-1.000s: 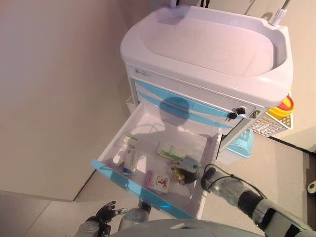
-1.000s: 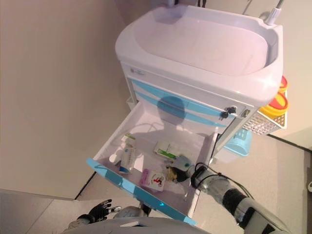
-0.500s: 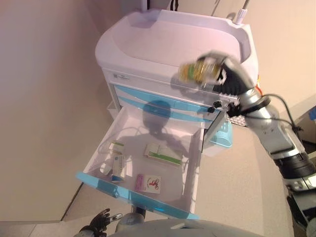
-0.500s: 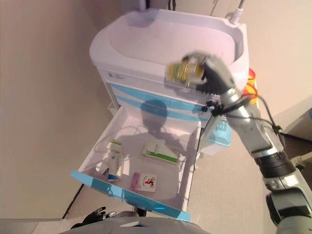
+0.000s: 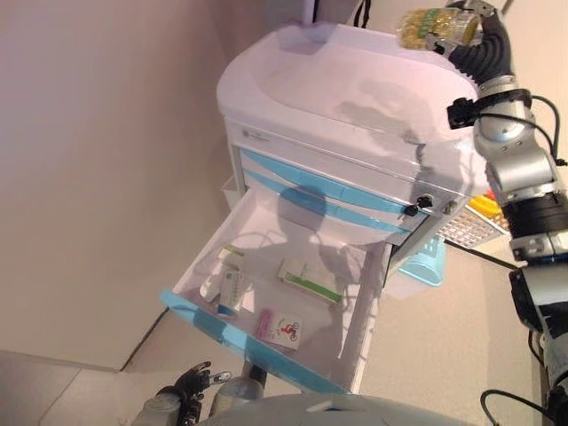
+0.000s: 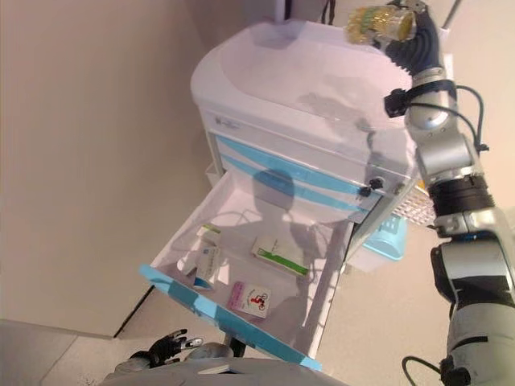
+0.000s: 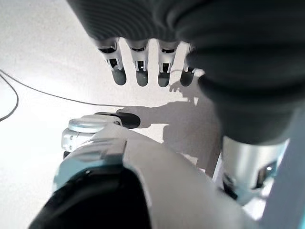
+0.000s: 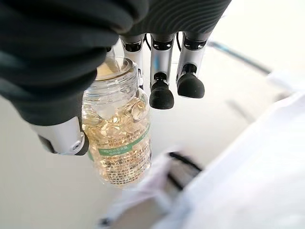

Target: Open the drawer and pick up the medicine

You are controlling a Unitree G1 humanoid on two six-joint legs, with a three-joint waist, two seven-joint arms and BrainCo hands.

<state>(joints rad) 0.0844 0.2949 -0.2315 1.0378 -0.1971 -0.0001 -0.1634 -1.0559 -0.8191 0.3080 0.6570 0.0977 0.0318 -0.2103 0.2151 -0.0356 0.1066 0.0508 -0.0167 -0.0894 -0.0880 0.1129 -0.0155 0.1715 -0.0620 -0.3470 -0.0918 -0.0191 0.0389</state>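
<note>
Nearest, low at the left, the left hand [image 5: 182,398] hangs beside the robot above the floor [image 7: 43,57], its fingers [image 7: 141,71] straight and relaxed, holding nothing.

Just beyond stands the cart [image 5: 355,98] with its lowest drawer [image 5: 257,342] pulled fully out, its blue front [image 5: 213,324] toward the robot. Inside lie a small white-and-blue box [image 5: 232,291] near the left wall, a flat green-and-white box [image 5: 309,280] in the middle, and a pink-and-white packet [image 5: 280,327] near the front. Above the open drawer, two more blue-fronted drawers [image 5: 311,191] are closed. A blue basket [image 5: 426,264] and a white mesh basket [image 5: 470,226] hang on the cart's right side.

Farthest, the right hand [image 5: 466,22] is raised high above the cart's white top, at the back right corner. Its fingers [image 8: 161,86] and thumb are curled round the medicine bottle [image 8: 119,143], a clear bottle full of yellow capsules with a printed label. The bottle is well clear of the drawer and touches nothing but the hand.
</note>
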